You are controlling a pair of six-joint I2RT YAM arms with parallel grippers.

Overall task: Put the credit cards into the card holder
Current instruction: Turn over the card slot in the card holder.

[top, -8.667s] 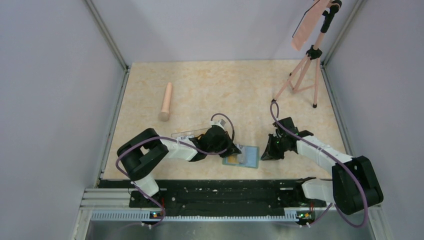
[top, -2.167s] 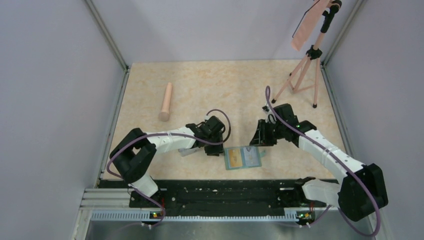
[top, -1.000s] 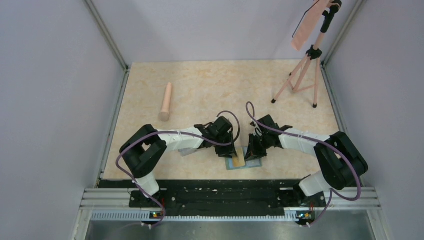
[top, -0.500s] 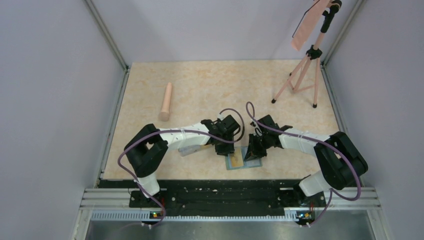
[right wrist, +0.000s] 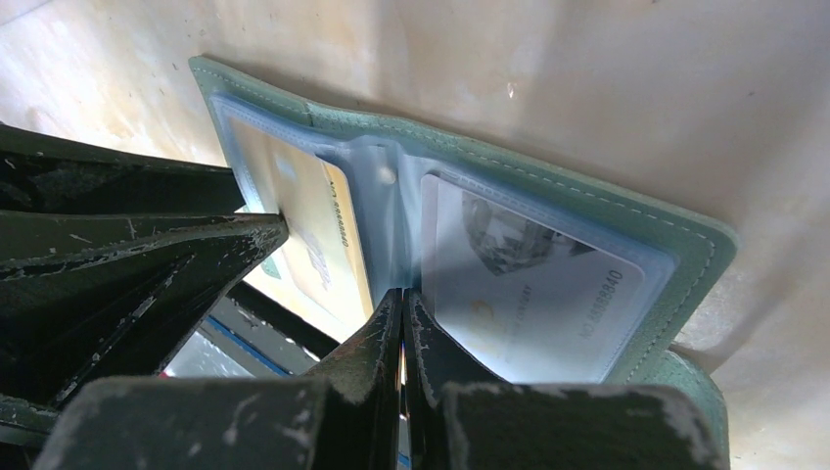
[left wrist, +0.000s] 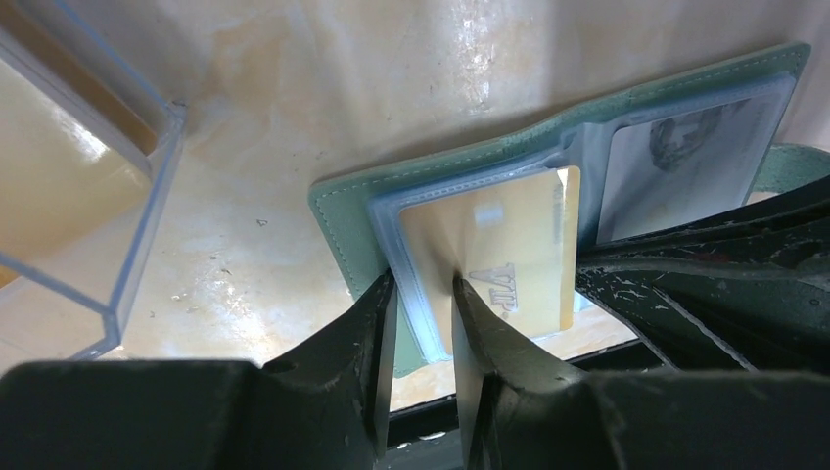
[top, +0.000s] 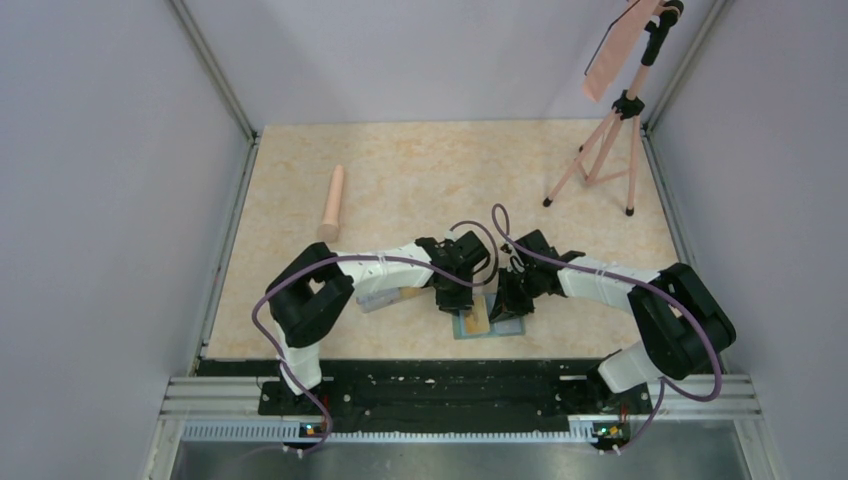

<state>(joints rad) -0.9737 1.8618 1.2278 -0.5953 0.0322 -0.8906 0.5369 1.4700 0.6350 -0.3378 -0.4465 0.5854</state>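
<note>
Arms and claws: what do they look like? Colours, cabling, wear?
Both alike: left arm and right arm have white links and bulky black joints, with a purple cable looped along each. The left claw and right claw each have two flat, tapered black fingers, scuffed with pale scratches.
</note>
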